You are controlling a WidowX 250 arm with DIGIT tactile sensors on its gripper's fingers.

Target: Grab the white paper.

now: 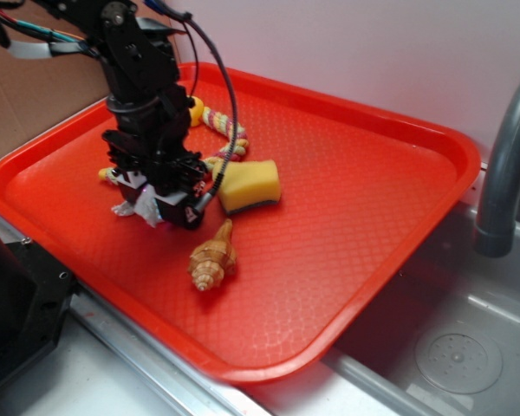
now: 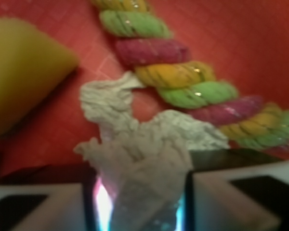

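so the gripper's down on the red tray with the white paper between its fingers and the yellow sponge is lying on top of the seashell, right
Not quite. The exterior view shows the yellow sponge lying flat on the red tray, apart from the seashell, not on it. The rest holds: the gripper is down on the tray with the white paper between its fingers.

no words, brands or numbers can be read anywhere; the only sign is a small red triangular mark on the end effector (image 1: 167,204), too small to make out.
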